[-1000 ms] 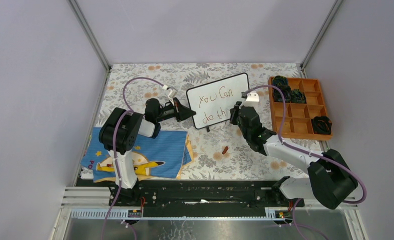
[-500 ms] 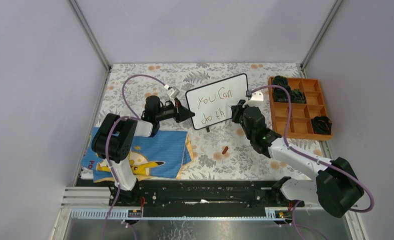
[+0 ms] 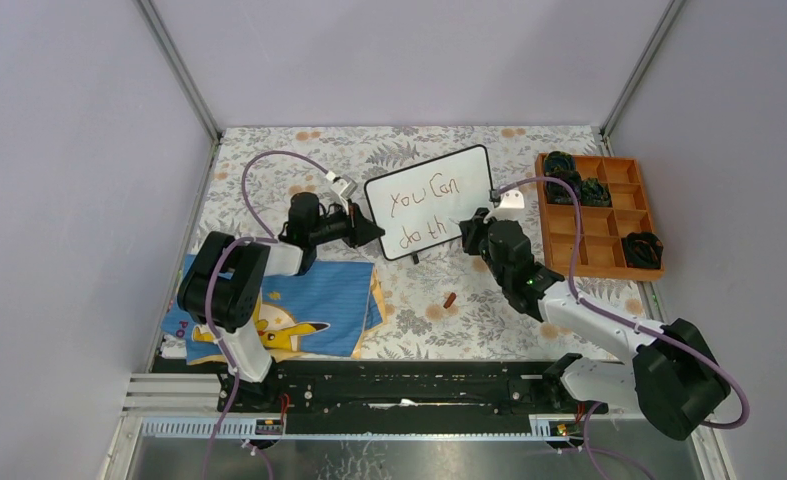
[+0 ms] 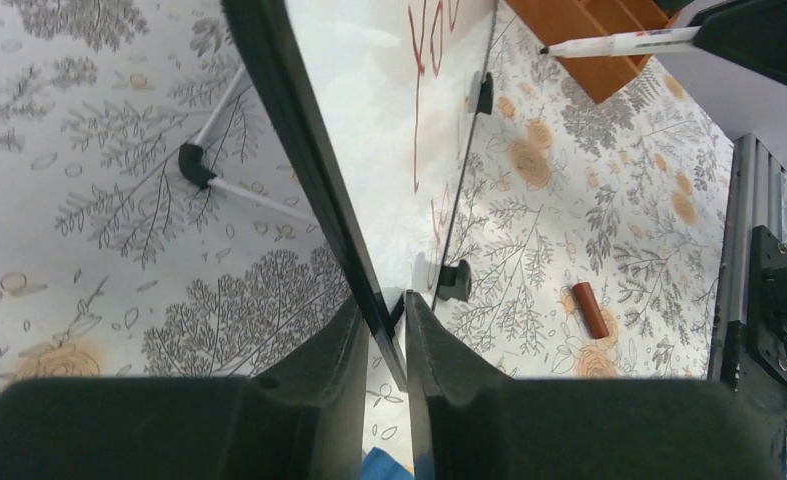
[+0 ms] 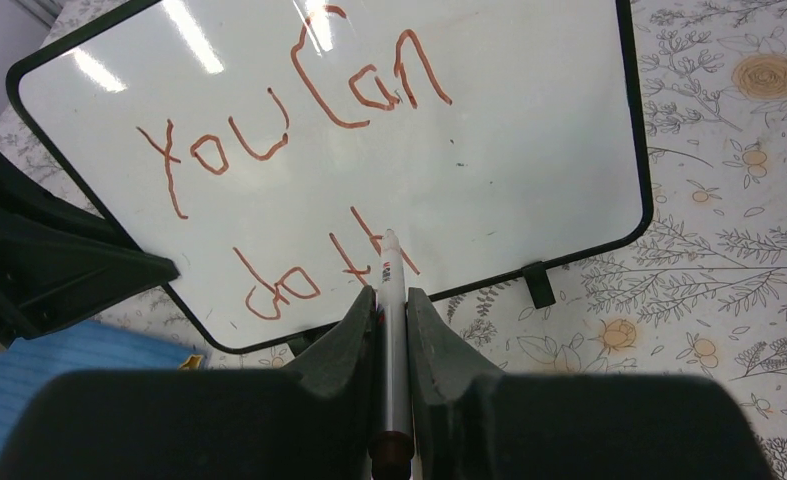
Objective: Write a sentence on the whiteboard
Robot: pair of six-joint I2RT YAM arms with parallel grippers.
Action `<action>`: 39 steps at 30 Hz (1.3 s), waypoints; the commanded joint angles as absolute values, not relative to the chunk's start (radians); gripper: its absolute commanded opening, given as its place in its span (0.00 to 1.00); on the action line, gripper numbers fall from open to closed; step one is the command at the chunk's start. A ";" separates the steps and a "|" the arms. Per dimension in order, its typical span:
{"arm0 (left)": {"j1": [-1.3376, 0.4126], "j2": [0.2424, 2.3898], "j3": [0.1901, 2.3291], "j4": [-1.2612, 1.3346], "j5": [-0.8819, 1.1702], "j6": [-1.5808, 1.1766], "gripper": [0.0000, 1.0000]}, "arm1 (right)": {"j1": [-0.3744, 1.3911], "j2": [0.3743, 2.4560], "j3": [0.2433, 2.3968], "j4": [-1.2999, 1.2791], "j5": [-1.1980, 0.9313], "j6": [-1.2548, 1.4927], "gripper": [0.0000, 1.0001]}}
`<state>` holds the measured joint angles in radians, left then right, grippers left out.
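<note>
Marker (image 5: 393,265) barrel sits pinched between the two fingers of the right gripper (image 5: 389,295) and runs straight out past the fingertips. Its tip points at the whiteboard (image 5: 529,120) just ahead of these jaws, beside the letters "th". In the left wrist view the tip appears just off the surface. The sentence (image 5: 299,170) reads "You Can" on the upper line and "do th" on the lower, in reddish-brown strokes.

The left gripper (image 4: 387,300) straddles the board's black-framed edge near a lower corner, one finger on each face. Its jaws are narrowly apart, and it cannot be told whether they press on the frame. Just past those fingertips a small black foot (image 4: 456,280) rests on the floral tablecloth (image 4: 89,130). Farther out on the writing-face side a reddish-brown cap (image 4: 590,310) lies alone, apart from the board.

Well to the right of the right jaws stands an orange compartment tray (image 3: 609,271) with dark bundles in several compartments. Behind the left jaws, by that arm, lies a blue cartoon-print cloth (image 3: 319,300).
</note>
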<state>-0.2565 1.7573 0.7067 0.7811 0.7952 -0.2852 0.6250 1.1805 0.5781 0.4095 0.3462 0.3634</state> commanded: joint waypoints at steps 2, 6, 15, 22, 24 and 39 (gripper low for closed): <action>-0.259 1.783 0.686 0.738 0.765 -0.256 0.28 | 0.618 1.146 0.565 0.460 0.321 0.348 0.00; -0.259 1.788 0.684 0.755 0.763 -0.264 0.36 | 0.618 1.161 0.574 0.464 0.301 0.348 0.00; -0.259 1.779 0.671 0.811 0.751 -0.292 0.48 | 0.619 1.211 0.617 0.478 0.303 0.337 0.00; -0.259 1.765 0.661 0.851 0.746 -0.316 0.55 | 0.618 1.229 0.626 0.491 0.309 0.337 0.00; -0.259 1.768 0.660 0.865 0.748 -0.325 0.55 | 0.618 1.232 0.628 0.493 0.315 0.336 0.00; -0.258 1.774 0.661 0.867 0.745 -0.327 0.55 | 0.618 1.289 0.660 0.504 0.387 0.345 0.00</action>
<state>-0.2565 1.7809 0.6693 0.8124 0.7586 -0.3305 0.6250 1.2800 0.6125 0.4561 0.3351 0.3454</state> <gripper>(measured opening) 0.547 0.169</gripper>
